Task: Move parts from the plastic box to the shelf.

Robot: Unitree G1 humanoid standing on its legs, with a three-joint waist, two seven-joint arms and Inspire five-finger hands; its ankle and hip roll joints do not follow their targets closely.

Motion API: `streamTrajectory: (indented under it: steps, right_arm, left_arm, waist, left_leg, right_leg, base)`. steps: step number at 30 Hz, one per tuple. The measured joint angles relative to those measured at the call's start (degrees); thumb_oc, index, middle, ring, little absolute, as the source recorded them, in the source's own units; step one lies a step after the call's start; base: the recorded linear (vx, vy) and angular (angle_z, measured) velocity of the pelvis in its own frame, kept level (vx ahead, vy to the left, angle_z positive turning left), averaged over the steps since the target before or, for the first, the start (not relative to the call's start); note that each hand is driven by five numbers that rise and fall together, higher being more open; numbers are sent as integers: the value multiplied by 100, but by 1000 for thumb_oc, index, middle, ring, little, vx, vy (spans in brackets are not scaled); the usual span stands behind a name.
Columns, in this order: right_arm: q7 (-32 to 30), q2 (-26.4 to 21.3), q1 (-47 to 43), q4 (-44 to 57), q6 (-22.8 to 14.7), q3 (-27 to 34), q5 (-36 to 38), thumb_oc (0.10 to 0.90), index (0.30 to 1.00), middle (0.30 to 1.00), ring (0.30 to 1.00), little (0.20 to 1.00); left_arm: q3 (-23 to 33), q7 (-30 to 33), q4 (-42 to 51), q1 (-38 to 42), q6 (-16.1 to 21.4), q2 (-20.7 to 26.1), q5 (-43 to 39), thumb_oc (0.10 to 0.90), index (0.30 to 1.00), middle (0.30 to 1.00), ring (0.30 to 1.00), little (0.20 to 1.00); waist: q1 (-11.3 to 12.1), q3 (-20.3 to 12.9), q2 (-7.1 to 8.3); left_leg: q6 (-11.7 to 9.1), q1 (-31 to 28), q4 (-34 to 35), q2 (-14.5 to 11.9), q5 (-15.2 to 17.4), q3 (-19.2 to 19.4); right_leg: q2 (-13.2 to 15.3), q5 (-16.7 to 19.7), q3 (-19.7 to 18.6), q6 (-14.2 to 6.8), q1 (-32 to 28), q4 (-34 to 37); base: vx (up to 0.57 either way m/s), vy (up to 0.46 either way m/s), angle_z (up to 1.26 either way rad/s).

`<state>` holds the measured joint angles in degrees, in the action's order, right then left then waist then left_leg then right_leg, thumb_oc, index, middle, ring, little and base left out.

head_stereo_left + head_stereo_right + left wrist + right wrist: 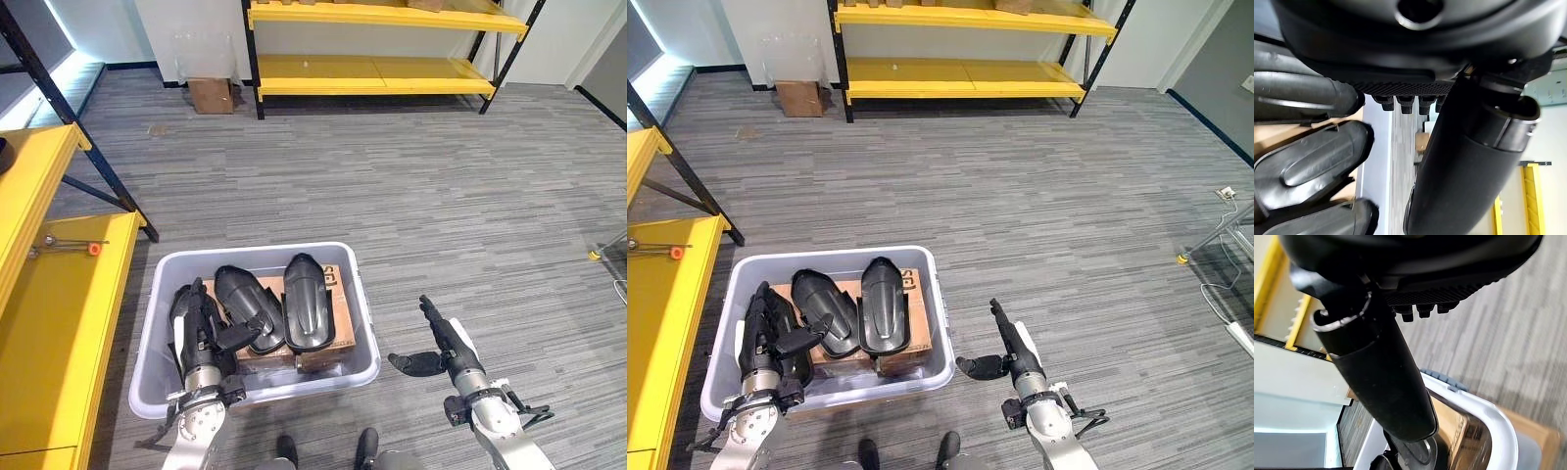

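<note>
- Fingers of dark left hand [199, 338] straight and relaxed, reaching into pale grey plastic box [362, 313] at 7 o'clock, over leftmost black moulded part [181, 308].
- Fingers of dark right hand [446, 343] extended straight, thumb out, holding nothing, above grey striped carpet [441, 196] at 5 o'clock, just beside box.
- Two more glossy black curved parts [309, 299] lying on brown cardboard [341, 313] inside box.
- Yellow shelf boards [54, 323] at 9 o'clock; yellow shelving with black frame [377, 73] at 12 o'clock, small cardboard carton [211, 95] beside.

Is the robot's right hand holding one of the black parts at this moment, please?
No, the right hand hangs open over the carpet beside the plastic box, while the black parts lie inside it.
</note>
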<state>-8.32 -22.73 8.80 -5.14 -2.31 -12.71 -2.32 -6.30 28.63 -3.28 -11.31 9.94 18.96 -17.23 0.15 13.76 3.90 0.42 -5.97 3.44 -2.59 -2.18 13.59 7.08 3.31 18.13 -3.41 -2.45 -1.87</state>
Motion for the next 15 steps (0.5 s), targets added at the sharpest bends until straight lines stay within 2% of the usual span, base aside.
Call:
streamTrajectory:
  steps: [6, 8, 9, 11, 12, 13, 14, 15]
  right_arm:
    - [-204, -329, -73, 293, -188, 11, -222, 900, 1000, 1000, 1000, 1000]
    - [-182, -406, -157, 317, -243, 7, -225, 900, 1000, 1000, 1000, 1000]
    - [-164, -408, -206, 309, -241, -9, -228, 900, 1000, 1000, 1000, 1000]
    - [-59, -417, -378, 295, -242, -105, -376, 900, 1000, 1000, 1000, 1000]
    - [3, -442, -469, 296, -240, -162, -435, 900, 1000, 1000, 1000, 1000]
    - [65, -469, -541, 301, -240, -212, -444, 900, 1000, 1000, 1000, 1000]
    - [85, -483, -567, 305, -241, -226, -445, 900, 1000, 1000, 1000, 1000]
    - [167, -534, -598, 310, -237, -212, -443, 900, 1000, 1000, 1000, 1000]
  left_arm:
    - [16, 161, -1, -1, 64, 2, 9, 900, 1000, 1000, 1000, 1000]
    - [22, 291, -2, 37, 152, -2, 11, 900, 1000, 1000, 1000, 1000]
    - [34, 315, -4, 60, 159, -3, 12, 900, 1000, 1000, 1000, 1000]
    - [108, 347, -74, 117, 161, -39, 11, 900, 1000, 1000, 1000, 1000]
    - [121, 350, -104, 107, 163, -45, 12, 900, 1000, 1000, 1000, 1000]
    - [127, 351, -119, 107, 169, -47, 10, 900, 1000, 1000, 1000, 1000]
    - [127, 350, -119, 108, 175, -48, 10, 900, 1000, 1000, 1000, 1000]
    - [117, 330, -121, 128, 181, -80, 9, 900, 1000, 1000, 1000, 1000]
  waist:
    - [10, -61, -181]
    - [21, -56, -211]
    - [42, -43, -215]
    - [194, -14, -213]
    - [206, 14, -247]
    - [177, -13, -343]
    - [172, -3, -341]
    - [136, 10, -430]
  left_leg:
    - [-31, 219, -243, -32, 32, -65]
    - [-80, 476, -739, -53, 170, -146]
    - [-125, 563, -957, -71, 204, -180]
    - [-181, 948, -1852, -98, 255, -488]
    - [-142, 1076, -2066, -220, 461, -630]
    - [-228, 1096, -1865, -526, 423, -808]
    - [-270, 1068, -1752, -663, 391, -833]
    - [-386, 1079, -1521, -1053, 307, -979]
  right_leg:
    - [48, -346, -15, 113, 386, -623]
    - [129, -647, -41, 169, 607, -1045]
    - [150, -725, -63, 191, 672, -1127]
    - [221, -754, -330, 303, 689, -1198]
    - [227, -731, -331, 354, 617, -1171]
    - [207, -767, -326, 305, 590, -1169]
    - [204, -777, -344, 316, 621, -1204]
    - [225, -811, -435, 322, 688, -1310]
  base:
    - [-21, -132, 4]
    - [-6, -13, 11]
    - [32, 98, -2]
    - [90, 295, -29]
    - [149, 560, -29]
    - [124, 499, -16]
    - [107, 552, -16]
    - [60, 361, -21]
